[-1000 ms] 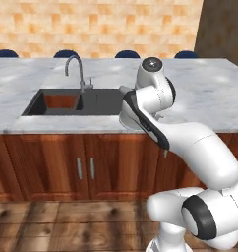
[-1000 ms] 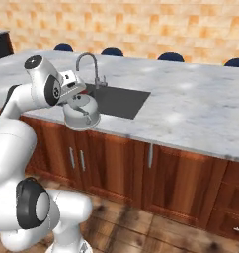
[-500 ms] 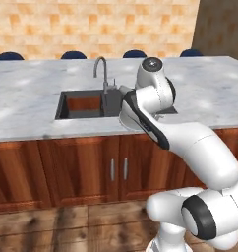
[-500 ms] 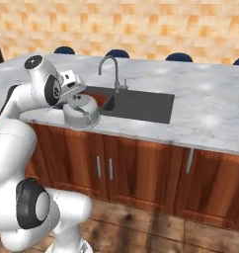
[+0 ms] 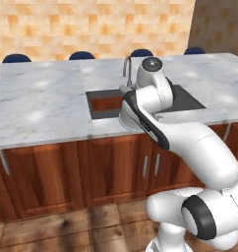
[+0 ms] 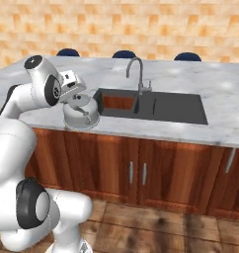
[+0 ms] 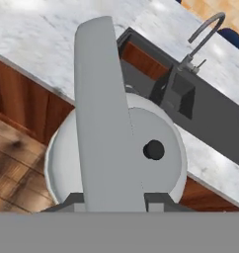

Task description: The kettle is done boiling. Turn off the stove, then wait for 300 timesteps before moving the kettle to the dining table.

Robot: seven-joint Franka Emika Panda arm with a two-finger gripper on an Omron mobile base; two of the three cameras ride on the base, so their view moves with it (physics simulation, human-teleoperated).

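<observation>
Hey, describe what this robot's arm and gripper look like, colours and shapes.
The glossy white arm is built of rounded, tube-like segments with dark grey bands and round caps at the joints. The gripper hangs from a boxy white hand with small dark markings.

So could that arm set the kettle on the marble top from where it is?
Probably yes. The gripper holds the kettle by its handle at the table edge, with bare marble just beyond and nothing between; the sink sits off to one side.
</observation>
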